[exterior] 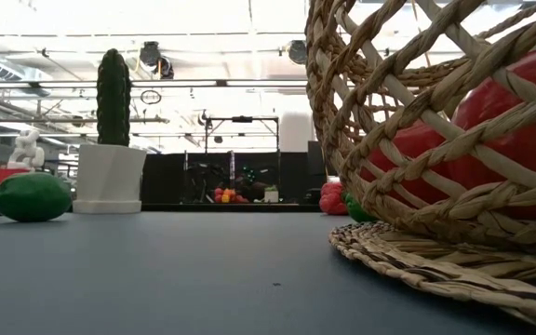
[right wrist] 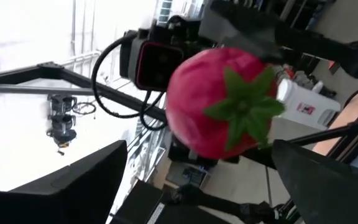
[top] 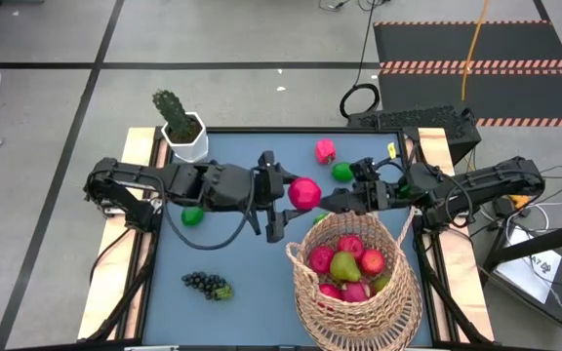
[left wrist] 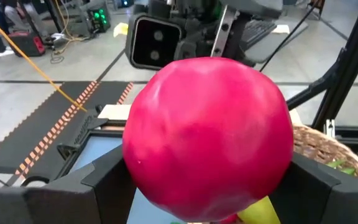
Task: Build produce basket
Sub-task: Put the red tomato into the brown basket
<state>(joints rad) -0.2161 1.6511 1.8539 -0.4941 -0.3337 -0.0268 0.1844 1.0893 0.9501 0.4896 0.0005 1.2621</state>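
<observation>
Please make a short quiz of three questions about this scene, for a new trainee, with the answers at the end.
1. True or false: the pink fruit is already inside the basket.
2. Which gripper holds the pink fruit: A) left gripper, B) right gripper?
3. What lies on the table near the grape bunch, on the left arm's side?

Key:
1. False; it is held just beyond the rim.
2. A; the right gripper's fingers stand open beside it.
3. A green lime.

Wicker basket (exterior: pixel 408 140) of red fruit (exterior: pixel 519 102) close right; lime (exterior: pixel 31 197), potted cactus (exterior: pixel 112 135) far left.
</observation>
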